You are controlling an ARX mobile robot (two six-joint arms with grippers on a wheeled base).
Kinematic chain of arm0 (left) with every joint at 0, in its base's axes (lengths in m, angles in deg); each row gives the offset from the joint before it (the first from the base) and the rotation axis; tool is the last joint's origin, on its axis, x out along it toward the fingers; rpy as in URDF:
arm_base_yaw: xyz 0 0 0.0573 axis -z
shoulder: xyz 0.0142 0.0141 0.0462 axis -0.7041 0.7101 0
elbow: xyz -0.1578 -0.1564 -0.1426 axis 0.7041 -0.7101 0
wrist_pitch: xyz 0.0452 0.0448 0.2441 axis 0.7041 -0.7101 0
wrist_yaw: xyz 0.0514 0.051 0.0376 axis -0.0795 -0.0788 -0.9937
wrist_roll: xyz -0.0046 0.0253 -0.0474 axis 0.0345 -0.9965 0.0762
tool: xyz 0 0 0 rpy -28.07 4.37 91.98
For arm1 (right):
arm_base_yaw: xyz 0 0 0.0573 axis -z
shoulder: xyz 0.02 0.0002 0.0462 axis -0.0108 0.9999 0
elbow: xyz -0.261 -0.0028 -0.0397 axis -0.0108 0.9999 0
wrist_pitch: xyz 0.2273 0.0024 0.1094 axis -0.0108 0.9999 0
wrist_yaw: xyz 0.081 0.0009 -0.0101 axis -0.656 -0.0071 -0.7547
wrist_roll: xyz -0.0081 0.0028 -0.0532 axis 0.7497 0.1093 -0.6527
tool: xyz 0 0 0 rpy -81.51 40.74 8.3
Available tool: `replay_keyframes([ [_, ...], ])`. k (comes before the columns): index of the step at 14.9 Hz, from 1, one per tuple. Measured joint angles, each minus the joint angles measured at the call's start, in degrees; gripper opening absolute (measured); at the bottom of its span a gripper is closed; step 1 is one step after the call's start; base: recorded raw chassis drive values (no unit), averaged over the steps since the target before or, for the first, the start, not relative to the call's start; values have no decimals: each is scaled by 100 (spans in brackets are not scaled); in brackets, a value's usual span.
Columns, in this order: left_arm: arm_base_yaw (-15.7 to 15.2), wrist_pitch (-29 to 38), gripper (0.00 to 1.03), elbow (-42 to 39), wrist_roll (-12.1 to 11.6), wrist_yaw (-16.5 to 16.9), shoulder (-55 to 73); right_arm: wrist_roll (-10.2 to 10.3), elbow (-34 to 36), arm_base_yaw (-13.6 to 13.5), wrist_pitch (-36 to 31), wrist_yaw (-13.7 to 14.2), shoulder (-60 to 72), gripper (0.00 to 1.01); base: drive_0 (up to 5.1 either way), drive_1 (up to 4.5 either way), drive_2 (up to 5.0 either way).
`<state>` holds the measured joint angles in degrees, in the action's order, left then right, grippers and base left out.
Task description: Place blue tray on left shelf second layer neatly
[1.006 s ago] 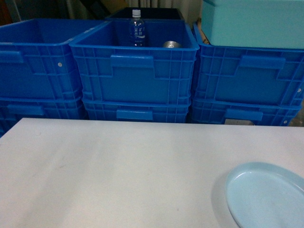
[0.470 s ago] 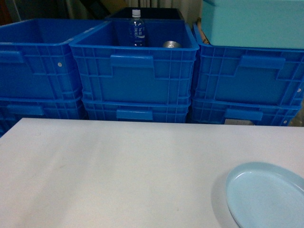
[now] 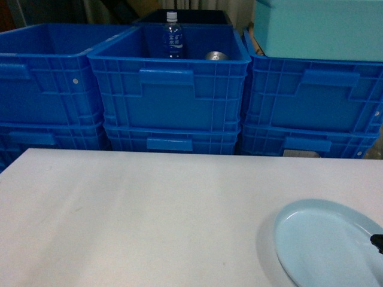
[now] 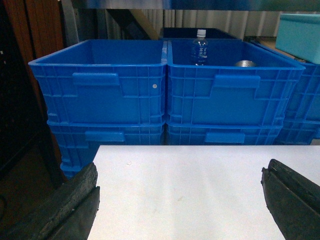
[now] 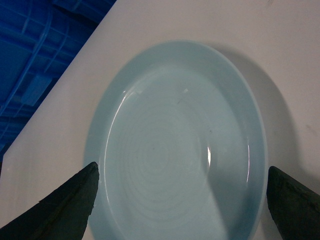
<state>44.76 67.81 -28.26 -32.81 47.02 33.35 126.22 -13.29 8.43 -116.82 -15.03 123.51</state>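
Head view: the blue tray (image 3: 326,245) is seen flat on the white table (image 3: 149,215) at about 4 o'clock, partly cut off by the frame, so its long axis cannot be told here. A dark tip of the right gripper (image 3: 377,242) is glimpsed over its right rim. Beyond the table's far edge, stacked blue crates (image 3: 170,89) are lined up at 12 o'clock; a water bottle (image 3: 173,36) and a metal can (image 3: 216,56) are held in the middle one, and a turquoise box (image 3: 320,27) is set on the right stack.

Left wrist view: the left gripper (image 4: 182,200) is held wide open above bare table, nothing between its fingers (image 4: 75,200). The crates are faced straight ahead.

Right wrist view: the tray is seen from above, long axis running roughly 12 to 6 o'clock, rim up. The right gripper is spread wide, its fingers (image 5: 70,205) straddling the near end; nothing is gripped.
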Motion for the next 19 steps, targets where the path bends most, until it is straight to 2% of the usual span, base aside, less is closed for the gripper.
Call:
replay_keyframes([
  [2,0,0,98,0,0,0,0,271,-111,-363,177,531,28,98,0,0,0],
  [3,0,2,98,0,0,0,0,358,-118,-490,223,693,28,98,0,0,0],
  [5,0,0,98,0,0,0,0,446,-155,-562,260,984,98,98,0,0,0],
  [7,0,2,98,0,0,0,0,444,-179,-597,317,1187,144,98,0,0,0],
  [9,0,0,98,0,0,0,0,393,-181,-592,385,1342,210,74,0,0,0],
  [12,0,0,98,0,0,0,0,267,-94,-385,448,1349,245,37,0,0,0],
  [19,0,0,98,0,0,0,0,146,-13,-203,481,1231,240,16,0,0,0],
])
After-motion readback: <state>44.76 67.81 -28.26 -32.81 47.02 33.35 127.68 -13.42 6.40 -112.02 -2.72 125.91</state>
